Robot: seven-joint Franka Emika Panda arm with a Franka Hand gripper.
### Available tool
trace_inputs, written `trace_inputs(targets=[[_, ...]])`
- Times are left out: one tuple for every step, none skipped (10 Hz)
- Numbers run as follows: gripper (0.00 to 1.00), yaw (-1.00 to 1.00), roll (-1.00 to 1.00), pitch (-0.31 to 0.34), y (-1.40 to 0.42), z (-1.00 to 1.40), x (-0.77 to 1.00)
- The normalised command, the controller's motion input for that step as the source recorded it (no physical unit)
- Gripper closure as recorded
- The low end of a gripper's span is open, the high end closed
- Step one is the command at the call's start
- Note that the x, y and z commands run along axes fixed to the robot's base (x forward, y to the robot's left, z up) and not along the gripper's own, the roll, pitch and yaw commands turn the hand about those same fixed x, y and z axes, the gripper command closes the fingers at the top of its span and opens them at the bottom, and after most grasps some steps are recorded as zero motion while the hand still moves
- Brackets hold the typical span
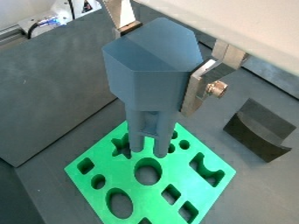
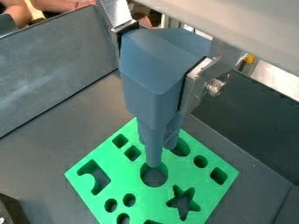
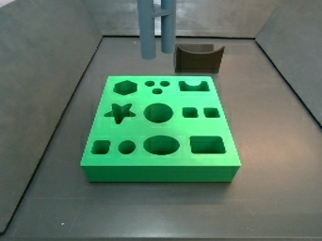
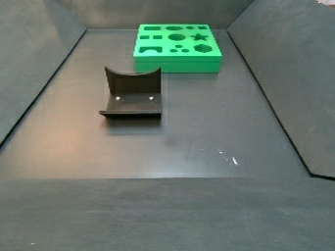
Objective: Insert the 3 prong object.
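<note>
Evidently, the gripper (image 1: 163, 66), top centre, clamped the blue-grey 3 prong object (image 1: 149, 74) above the green holed board (image 3: 161, 127); insertion remained.

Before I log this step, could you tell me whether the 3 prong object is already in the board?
Not yet: held upright by the gripper, the 3 prong object hangs above the green board, prong tips clear.

Matt blue-grey plastic 3 prong object (image 2: 158, 79)

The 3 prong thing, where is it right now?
The 3 prong object is held in the gripper, hanging upright just above the green board. In a side view its prongs hang above the board's far edge, beside the dark brown block.
</note>
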Motion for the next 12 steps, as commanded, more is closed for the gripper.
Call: trace_inputs(targets=[[1.00,0.00,-0.11,-0.037,-0.02,-0.25,0.00],[1.00,0.00,-0.08,0.000,0.24,-0.47,0.21],[1.00,0.56,0.16,0.063,0.40,-0.70,0.26],[1.00,0.61,0.13,0.009,0.43,-0.79,0.10],[1.00,0.60,0.14,-0.026,0.43,-0.82,0.00],[1.00,0.66,0.16,-0.066,0.34,-0.79,-0.11],[1.00,0.70,0.19,-0.089,0.28,-0.77,-0.17],[1.00,0.66,0.22,-0.036,0.29,-0.67,-0.14],[1.00,0.53,0.18,0.104,0.49,-0.39,0.07],[1.00,0.41,0.12,0.084,0.49,-0.09,0.30],[1.00,0.38,0.12,0.066,0.37,-0.11,0.35],[1.00,0.29,0.06,0.034,0.11,-0.19,0.30]])
